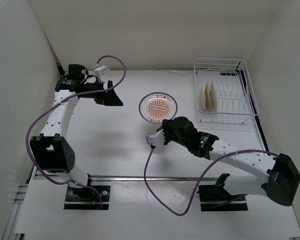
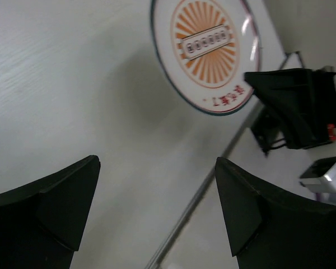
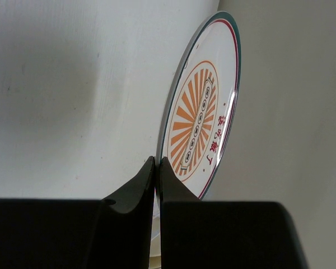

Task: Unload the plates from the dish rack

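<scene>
The orange radial-pattern plate [image 1: 158, 107] is held up, tilted, over the middle of the table. My right gripper [image 1: 166, 123] is shut on its near rim; the right wrist view shows the fingertips [image 3: 158, 163] pinching the edge of the plate [image 3: 204, 109]. The white wire dish rack [image 1: 225, 89] stands at the back right with three pale plates [image 1: 209, 96] upright between its tines. My left gripper [image 1: 113, 98] is open and empty, left of the orange plate. In the left wrist view [image 2: 157, 216] it looks at the plate [image 2: 213, 45] and the right gripper [image 2: 294, 106].
A small white cable mount sits at the back left on the left arm. White walls close in the table at the back and both sides. Purple cables [image 1: 155, 195] hang off both arms near the front rail.
</scene>
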`<action>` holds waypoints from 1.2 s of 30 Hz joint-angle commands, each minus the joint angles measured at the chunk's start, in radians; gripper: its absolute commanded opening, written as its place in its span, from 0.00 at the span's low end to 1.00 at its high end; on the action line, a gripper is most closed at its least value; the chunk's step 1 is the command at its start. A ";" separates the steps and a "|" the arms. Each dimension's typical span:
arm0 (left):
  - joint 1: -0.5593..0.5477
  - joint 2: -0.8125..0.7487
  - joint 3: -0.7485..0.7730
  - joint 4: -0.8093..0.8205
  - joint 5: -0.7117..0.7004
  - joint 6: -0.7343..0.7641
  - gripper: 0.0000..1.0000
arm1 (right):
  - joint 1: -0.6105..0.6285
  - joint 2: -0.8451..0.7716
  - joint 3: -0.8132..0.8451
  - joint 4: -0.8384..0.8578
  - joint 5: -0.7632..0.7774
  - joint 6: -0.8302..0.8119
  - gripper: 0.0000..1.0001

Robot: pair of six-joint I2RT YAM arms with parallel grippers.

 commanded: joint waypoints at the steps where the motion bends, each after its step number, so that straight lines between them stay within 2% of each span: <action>1: -0.001 0.019 -0.014 -0.003 0.282 -0.040 0.93 | 0.007 0.010 0.046 0.114 -0.029 0.016 0.00; 2: -0.001 0.019 -0.049 0.014 0.352 -0.078 0.92 | 0.007 0.010 0.046 0.114 -0.029 0.016 0.00; 5: -0.001 0.056 -0.091 0.092 0.449 -0.173 0.91 | 0.018 0.029 0.046 0.173 -0.029 0.016 0.00; 9: -0.001 0.110 -0.100 0.124 0.464 -0.230 0.88 | 0.053 0.068 0.073 0.206 -0.029 0.025 0.00; 20: -0.001 0.205 -0.088 0.135 0.464 -0.240 0.83 | 0.107 0.134 0.144 0.224 -0.020 0.054 0.00; 23: -0.001 0.205 -0.088 0.135 0.455 -0.240 0.75 | 0.107 0.134 0.144 0.224 -0.020 0.054 0.00; 26: -0.001 0.214 -0.088 0.135 0.446 -0.240 0.58 | 0.107 0.144 0.153 0.224 -0.020 0.074 0.00; 27: -0.001 0.214 -0.088 0.135 0.446 -0.240 0.55 | 0.116 0.144 0.153 0.224 -0.020 0.083 0.00; 30: -0.001 0.214 -0.088 0.135 0.437 -0.240 0.55 | 0.125 0.144 0.153 0.215 -0.020 0.105 0.00; 36: -0.001 0.214 -0.078 0.144 0.437 -0.240 0.46 | 0.144 0.153 0.173 0.201 -0.020 0.137 0.00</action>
